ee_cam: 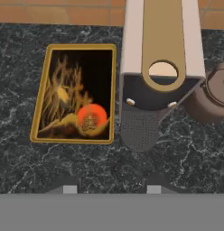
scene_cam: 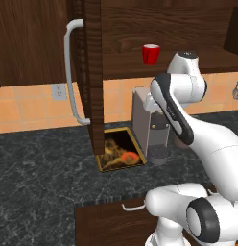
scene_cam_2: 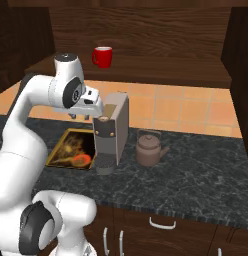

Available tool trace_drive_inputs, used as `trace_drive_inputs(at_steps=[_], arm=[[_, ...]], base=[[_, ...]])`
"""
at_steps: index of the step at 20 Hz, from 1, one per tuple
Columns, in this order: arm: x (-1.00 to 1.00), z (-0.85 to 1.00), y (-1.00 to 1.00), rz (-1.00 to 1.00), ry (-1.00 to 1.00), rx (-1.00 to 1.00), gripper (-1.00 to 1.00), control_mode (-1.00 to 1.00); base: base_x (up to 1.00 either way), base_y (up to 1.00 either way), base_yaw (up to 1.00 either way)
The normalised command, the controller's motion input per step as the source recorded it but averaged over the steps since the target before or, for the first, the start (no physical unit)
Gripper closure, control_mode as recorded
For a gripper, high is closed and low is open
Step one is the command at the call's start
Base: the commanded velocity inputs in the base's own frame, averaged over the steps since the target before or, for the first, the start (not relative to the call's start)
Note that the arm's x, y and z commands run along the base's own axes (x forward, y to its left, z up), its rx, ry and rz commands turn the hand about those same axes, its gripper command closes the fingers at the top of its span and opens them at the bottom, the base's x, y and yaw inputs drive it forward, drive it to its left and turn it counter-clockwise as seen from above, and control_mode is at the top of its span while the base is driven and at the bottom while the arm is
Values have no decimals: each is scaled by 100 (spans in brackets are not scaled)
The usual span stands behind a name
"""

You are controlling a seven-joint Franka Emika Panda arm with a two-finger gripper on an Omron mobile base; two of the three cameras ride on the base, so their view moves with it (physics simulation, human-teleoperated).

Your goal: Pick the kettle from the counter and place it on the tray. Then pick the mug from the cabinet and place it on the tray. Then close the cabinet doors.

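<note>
Hovering claw (ee_cam: 108, 188) above counter; kettle (ee_cam: 212, 99) apparently far right, apart.

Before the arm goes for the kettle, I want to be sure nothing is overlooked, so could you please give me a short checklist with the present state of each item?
1. Kettle upright on the counter, right of the coffee machine: ok.
2. Tray bare, with room for kettle and mug: ok.
3. Gripper carrying nothing, jaws apart: ok.
4. Gripper lined up over the kettle: not ok; the hand view looks down on the tray and coffee machine, with the kettle at its right edge.
5. Path to the kettle: not ok; the coffee machine stands between tray and kettle.
6. Mug on the cabinet shelf, door open: ok.
</note>
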Motion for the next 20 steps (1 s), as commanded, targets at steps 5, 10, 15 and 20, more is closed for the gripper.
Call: trace_drive_inputs(at_steps=[5, 10, 15, 20], arm=[[-11, -21, -54, -16, 1, 20, -100, -100], [2, -72, -100, -38, 0, 30, -100, -100], [5, -46, -67, -18, 1, -7, -100, -100], [57, -56, -100, -4, 0, -11, -100, -100]], base=[[0, 0, 0], [0, 0, 0], [0, 0, 0], [0, 0, 0]])
